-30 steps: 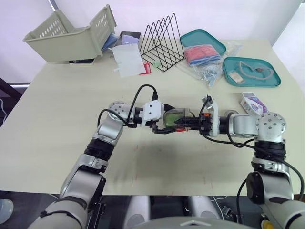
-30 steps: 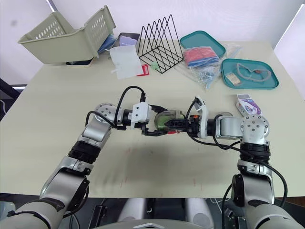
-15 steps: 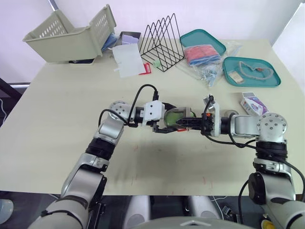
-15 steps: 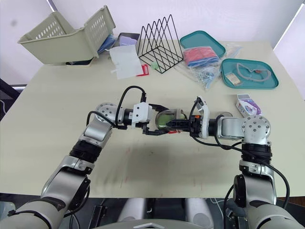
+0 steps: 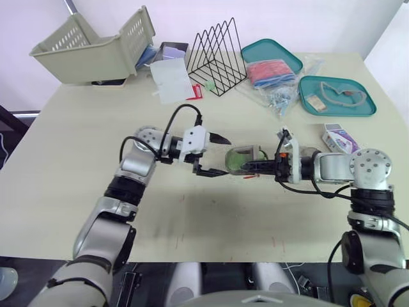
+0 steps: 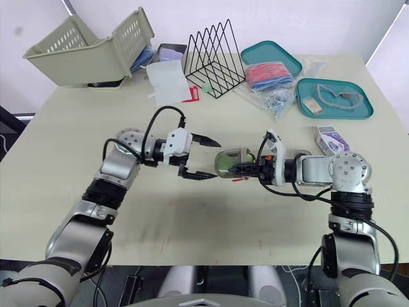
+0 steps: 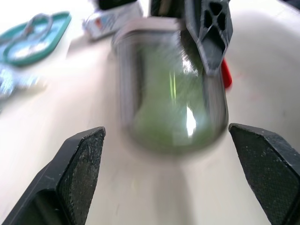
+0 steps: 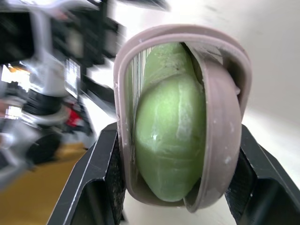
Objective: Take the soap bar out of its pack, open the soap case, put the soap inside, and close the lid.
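a pale counter (image 5: 77,141) seen from above, with two robot arms reaching toward each other near its middle. the right pincer (image 5: 250,167) is closed around a translucent grey soap case (image 5: 241,157), one black finger pressed against each long side, holding it low over the counter with its rounded end pointing at the other arm. a green soap bar (image 8: 168,136) sits inside the case. in the right wrist view the lid seems to sit slightly askew over the soap, with one edge standing proud of the rim, though the blur there makes this hard to confirm. the left pincer (image 5: 220,155) is spread wide and holds nothing. its two black fingers stand just beside the case's rounded end, one above it and one below, neither touching it. a small white and purple box (image 5: 337,137) lies on the counter near the right arm's elbow. along the far edge are a tipped beige basket (image 5: 96,51), a black wire rack (image 5: 217,57) and two teal trays (image 5: 271,46) (image 5: 337,110), well apart from the case.
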Controlling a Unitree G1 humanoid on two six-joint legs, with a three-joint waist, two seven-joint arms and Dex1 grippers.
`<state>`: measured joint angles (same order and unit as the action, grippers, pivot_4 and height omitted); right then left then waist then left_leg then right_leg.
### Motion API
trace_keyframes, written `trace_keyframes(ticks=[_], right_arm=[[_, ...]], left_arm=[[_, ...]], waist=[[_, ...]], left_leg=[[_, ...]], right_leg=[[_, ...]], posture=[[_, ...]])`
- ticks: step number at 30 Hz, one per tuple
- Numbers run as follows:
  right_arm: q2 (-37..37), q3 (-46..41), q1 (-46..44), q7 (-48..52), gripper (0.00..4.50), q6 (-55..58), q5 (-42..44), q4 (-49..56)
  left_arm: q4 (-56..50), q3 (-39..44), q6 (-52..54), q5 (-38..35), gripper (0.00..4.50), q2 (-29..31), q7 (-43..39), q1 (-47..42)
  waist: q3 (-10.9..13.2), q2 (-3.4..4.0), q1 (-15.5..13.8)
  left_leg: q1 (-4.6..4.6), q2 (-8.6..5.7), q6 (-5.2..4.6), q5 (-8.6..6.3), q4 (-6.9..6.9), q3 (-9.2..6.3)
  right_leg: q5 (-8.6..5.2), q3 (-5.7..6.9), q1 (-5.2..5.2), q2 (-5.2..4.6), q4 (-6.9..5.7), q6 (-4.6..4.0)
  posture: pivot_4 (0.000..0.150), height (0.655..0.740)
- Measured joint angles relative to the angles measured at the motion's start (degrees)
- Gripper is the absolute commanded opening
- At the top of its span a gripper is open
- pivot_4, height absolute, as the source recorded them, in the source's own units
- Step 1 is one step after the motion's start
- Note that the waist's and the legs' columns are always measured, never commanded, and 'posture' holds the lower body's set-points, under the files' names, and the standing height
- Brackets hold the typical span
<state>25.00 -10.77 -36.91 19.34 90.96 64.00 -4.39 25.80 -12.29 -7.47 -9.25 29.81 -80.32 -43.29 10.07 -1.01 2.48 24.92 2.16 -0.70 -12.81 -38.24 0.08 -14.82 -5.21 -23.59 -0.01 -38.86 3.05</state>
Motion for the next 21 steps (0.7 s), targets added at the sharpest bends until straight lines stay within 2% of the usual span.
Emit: trace_keyframes(ticks=[8,10,13,17,21], right_arm=[[16.84,16.82,-6.91,16.65,2.06,-10.0,-11.87,4.51],[24.69,27.08,-12.65,25.46,2.06,-16.61,-19.2,8.13],[31.53,37.78,-19.55,35.13,2.06,-24.74,-29.17,11.95],[34.51,51.29,-24.43,45.88,2.06,-32.92,-42.39,15.26],[32.7,56.64,-27.47,50.23,2.06,-34.25,-48.16,17.07]], left_arm=[[-1.1,1.13,8.11,-2.64,4.5,-1.26,0.23,-1.31],[-3.11,0.96,9.81,-2.84,4.5,-2.21,0.76,-0.82],[-5.11,0.81,11.12,-2.84,4.5,-3.44,1.63,0.02],[-6.66,0.44,12.87,-2.75,4.5,-5.96,4.0,0.34],[-7.38,0.2,15.57,-2.75,4.5,-8.25,6.16,0.33]], waist=[[0.04,0.03,-0.03],[0.19,0.27,0.03],[0.2,0.28,0.02],[0.23,0.28,-0.1],[0.25,0.3,-0.09]], left_leg=[[0.09,0.0,0.0,-0.01,0.01,0.02],[0.13,0.01,0.0,-0.01,0.01,0.07],[0.13,0.02,0.0,-0.01,0.07,0.06],[0.21,0.02,0.0,-0.01,0.04,0.11],[0.31,0.01,0.01,-0.01,-0.05,0.09]], right_leg=[[-0.01,0.0,-0.1,-0.02,0.04,0.01],[-0.01,-0.03,-0.2,-0.02,0.03,0.01],[-0.04,-0.01,-0.26,0.0,0.04,-0.03],[-0.04,-0.04,-0.35,-0.03,0.02,-0.05],[-0.03,-0.04,-0.43,-0.04,-0.02,-0.04]], posture=[[0.15,0.74],[0.15,0.74],[0.15,0.74],[0.15,0.74],[0.15,0.74]])
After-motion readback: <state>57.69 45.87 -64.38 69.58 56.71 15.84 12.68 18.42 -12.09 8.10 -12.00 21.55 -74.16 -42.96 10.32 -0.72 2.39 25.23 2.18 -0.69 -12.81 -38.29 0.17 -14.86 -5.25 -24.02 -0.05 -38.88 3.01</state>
